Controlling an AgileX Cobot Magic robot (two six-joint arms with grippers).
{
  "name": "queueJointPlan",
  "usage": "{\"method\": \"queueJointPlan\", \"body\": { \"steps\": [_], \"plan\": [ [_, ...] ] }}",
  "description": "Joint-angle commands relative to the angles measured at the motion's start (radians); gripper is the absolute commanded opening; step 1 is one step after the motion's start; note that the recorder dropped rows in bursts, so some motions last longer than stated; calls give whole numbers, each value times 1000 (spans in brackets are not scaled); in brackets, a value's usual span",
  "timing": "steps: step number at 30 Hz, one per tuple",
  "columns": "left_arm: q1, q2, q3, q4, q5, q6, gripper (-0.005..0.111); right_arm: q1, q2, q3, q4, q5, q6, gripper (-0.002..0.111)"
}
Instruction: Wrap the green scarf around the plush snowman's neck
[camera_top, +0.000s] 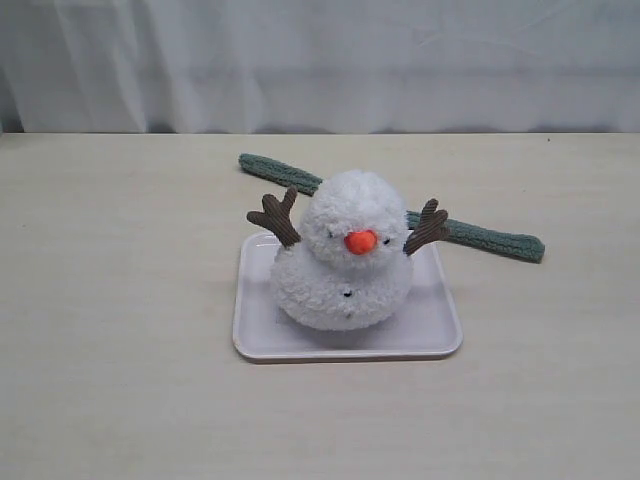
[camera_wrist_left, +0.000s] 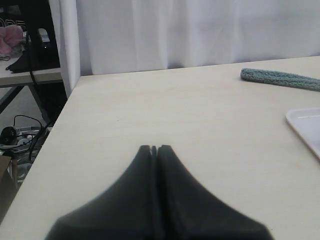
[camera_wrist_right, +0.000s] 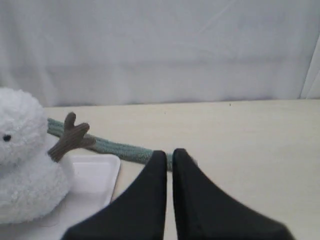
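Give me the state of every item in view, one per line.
plush snowman: upright on the white tray, neck bare.
green scarf: stretched out on the table behind the plush snowman, not wrapped.
white tray: flat on the table.
left gripper: shut, empty.
right gripper: shut, empty.

Pale wood-grain counter (camera_top: 120, 380), matte, evenly lit, shadows soft. White curtain (camera_top: 320, 60) hangs in folds just behind the counter's far edge, across its full width. Past the counter's side edge: a second desk (camera_wrist_left: 30, 76) carrying dark gear and something pink (camera_wrist_left: 11, 37). Below it, black cables (camera_wrist_left: 22, 120) tangled on the floor.
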Motion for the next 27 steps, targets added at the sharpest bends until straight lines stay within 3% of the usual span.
{"method": "queueJointPlan", "body": {
  "steps": [1, 8, 14, 16, 19, 23, 27],
  "plan": [
    [-8, -2, 3, -3, -6, 2, 0, -3, -5, 3, 2, -157, -2, 4],
    [-8, -2, 3, -3, -6, 2, 0, -3, -5, 3, 2, -655, 85, 4],
    [-8, -2, 3, -3, -6, 2, 0, -3, 107, -167, 26, -658, 185, 4],
    [-8, -2, 3, -3, -6, 2, 0, -3, 213, -278, 23, -540, 185, 4],
    [-8, -2, 3, -3, -6, 2, 0, -3, 454, -540, -29, -103, 185, 4],
    [-8, -2, 3, -3, -6, 2, 0, -3, 685, -730, -29, 122, 114, 6],
    [-8, -2, 3, -3, -6, 2, 0, -3, 922, -892, -26, 332, 57, 21]
  ]
}}
